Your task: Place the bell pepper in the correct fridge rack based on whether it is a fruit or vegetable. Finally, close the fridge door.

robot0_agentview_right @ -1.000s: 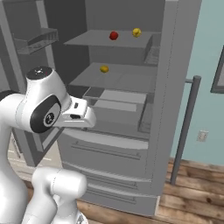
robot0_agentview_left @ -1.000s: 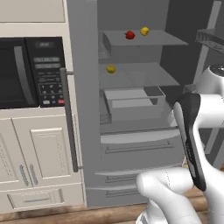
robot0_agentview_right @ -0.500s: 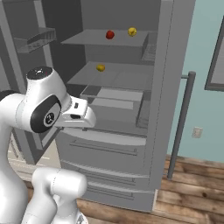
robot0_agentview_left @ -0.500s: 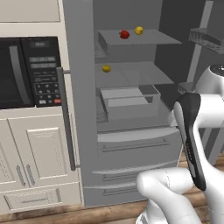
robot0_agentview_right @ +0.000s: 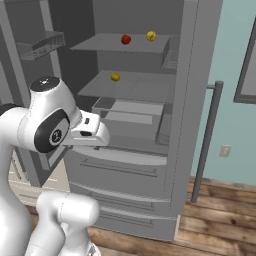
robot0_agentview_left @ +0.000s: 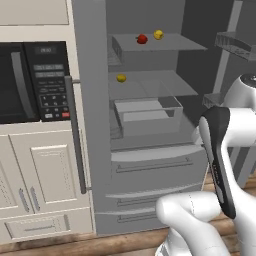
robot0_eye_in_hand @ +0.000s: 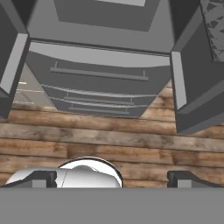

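The bell pepper [robot0_agentview_left: 142,39] [robot0_agentview_right: 126,39], small, red and glossy, lies on the fridge's top rack [robot0_agentview_left: 175,44] [robot0_agentview_right: 100,44] beside a yellow fruit [robot0_agentview_left: 158,34] [robot0_agentview_right: 151,35]. Another yellow fruit [robot0_agentview_left: 121,78] [robot0_agentview_right: 115,77] sits on the rack below. Both fridge doors stand open: one shows its handle [robot0_agentview_left: 75,135] in the left base view, the other its handle [robot0_agentview_right: 207,135] in the right base view. My gripper [robot0_eye_in_hand: 113,178] is open and empty, pointing down at the wooden floor in front of the fridge, well below and short of the racks.
A clear drawer [robot0_agentview_left: 147,115] [robot0_agentview_right: 127,112] sits under the second rack, with freezer drawers [robot0_agentview_left: 155,165] [robot0_eye_in_hand: 100,74] below. A microwave [robot0_agentview_left: 30,82] and cream cabinets [robot0_agentview_left: 45,175] stand left of the fridge. Door bins [robot0_agentview_left: 235,45] [robot0_agentview_right: 45,45] jut from the open doors.
The whole picture has slid slightly left in both base views, so the base has moved. The arm keeps its pose, the gripper stays open, and the pepper and fruits have not moved.
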